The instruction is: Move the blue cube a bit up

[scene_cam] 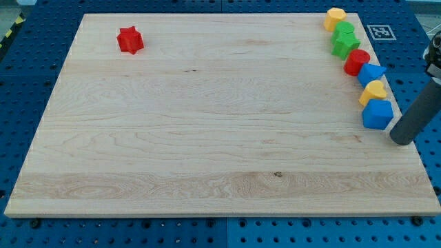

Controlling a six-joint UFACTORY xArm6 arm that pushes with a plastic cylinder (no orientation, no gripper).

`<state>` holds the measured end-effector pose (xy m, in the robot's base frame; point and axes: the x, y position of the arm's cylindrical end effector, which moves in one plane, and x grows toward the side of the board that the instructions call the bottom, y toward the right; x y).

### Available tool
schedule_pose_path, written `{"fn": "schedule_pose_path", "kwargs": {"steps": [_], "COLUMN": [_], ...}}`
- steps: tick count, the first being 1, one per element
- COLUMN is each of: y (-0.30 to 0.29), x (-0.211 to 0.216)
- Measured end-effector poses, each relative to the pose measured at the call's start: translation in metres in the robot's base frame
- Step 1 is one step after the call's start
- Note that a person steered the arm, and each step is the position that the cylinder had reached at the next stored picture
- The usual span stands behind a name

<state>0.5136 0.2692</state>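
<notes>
The blue cube [377,114] sits near the board's right edge, lowest in a column of blocks. My tip [402,138] is just to the right of and slightly below it, close to its lower right corner; I cannot tell if they touch. Right above the cube lies a yellow block [374,90], then a blue triangular block [372,73].
Further up the right edge are a red cylinder [356,62], two green blocks [344,43] and a yellow block [335,16]. A red star block [129,40] lies at the top left. The wooden board [207,138] rests on a blue pegboard.
</notes>
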Motion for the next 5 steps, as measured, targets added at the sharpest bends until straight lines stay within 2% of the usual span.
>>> {"fn": "schedule_pose_path", "kwargs": {"steps": [5], "y": [-0.0102], "x": [-0.0085]}}
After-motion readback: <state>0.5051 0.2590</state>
